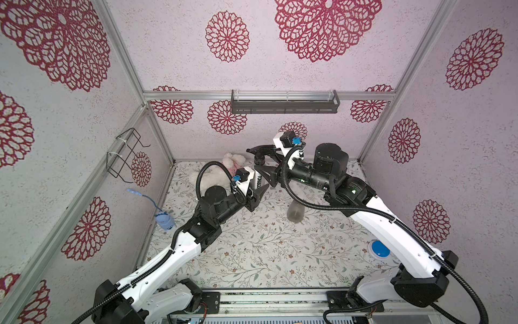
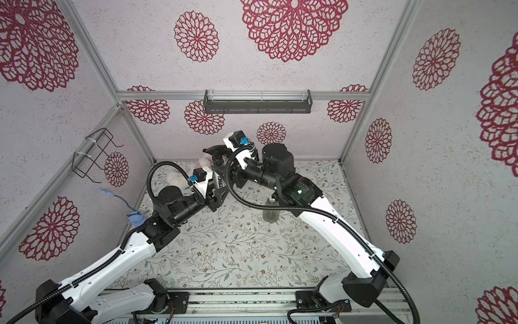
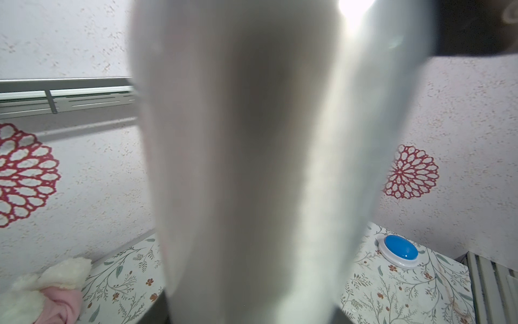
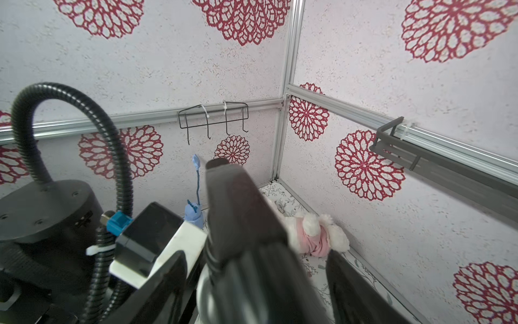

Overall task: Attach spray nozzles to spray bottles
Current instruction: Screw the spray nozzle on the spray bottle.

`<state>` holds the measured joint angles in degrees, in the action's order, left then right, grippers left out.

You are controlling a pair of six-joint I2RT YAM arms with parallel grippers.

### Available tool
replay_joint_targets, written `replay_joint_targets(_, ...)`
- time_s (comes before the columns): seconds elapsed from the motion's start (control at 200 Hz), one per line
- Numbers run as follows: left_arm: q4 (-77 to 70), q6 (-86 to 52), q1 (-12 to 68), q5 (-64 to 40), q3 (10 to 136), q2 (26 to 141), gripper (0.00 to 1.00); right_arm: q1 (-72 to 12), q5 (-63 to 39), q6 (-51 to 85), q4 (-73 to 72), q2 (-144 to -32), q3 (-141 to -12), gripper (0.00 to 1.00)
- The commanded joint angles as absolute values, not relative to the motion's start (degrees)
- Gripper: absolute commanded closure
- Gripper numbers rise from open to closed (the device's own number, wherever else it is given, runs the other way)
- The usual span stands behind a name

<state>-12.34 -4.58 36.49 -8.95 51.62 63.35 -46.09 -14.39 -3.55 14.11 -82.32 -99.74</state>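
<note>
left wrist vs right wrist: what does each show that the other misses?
Left wrist only: the silver bottle blurred and filling the middle of the frame, plus the blue push button.
Right wrist only: the black spray nozzle between the right gripper's open jaws, the wire hook rack, a blue toy.
Both: plush toy, grey wall shelf, floral tabletop.

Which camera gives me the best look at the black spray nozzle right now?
A top view: the black spray nozzle shows whole, spout to collar, raised near the back wall at the right gripper. The right wrist view shows it huge and blurred. The left wrist view is blocked by the silver bottle.
</note>
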Motion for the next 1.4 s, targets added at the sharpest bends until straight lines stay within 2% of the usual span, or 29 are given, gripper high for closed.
replay_joint_targets(0.0,-13.0,-4.3,36.4,-10.1,53.1,63.3,1.0,-45.4,-17.2,-4.4,14.2,-82.2,-103.5,0.27)
replay_joint_targets(0.19,-13.0,-4.1,36.4,-9.8,53.1,63.3,1.0,-45.4,-18.1,-3.5,14.7,-82.8,-104.3,0.41)
replay_joint_targets(0.355,-12.9,-4.1,36.4,-9.8,53.1,63.1,1.0,-45.3,-18.6,-2.5,14.9,-83.0,-104.4,0.57)
replay_joint_targets(0.63,-13.1,-4.0,36.4,-7.8,53.7,63.0,1.0,-45.6,-14.5,0.8,11.6,-81.1,-99.8,0.7)
replay_joint_targets(0.766,-14.6,-4.4,36.4,-5.0,53.6,63.1,1.0,-48.0,-3.0,3.6,7.8,-79.8,-95.4,0.74)
replay_joint_targets(1.021,-15.8,-3.8,36.6,-2.1,54.3,64.8,1.0,-58.5,28.7,4.7,5.9,-82.7,-93.8,0.75)
replay_joint_targets(1.216,-17.8,-3.1,37.2,0.2,54.5,65.9,1.0,-62.1,43.8,7.3,4.5,-86.1,-95.3,0.76)
replay_joint_targets(1.396,-19.8,-2.3,38.1,2.9,54.5,66.8,1.0,-65.4,53.8,5.2,3.2,-91.7,-99.2,0.76)
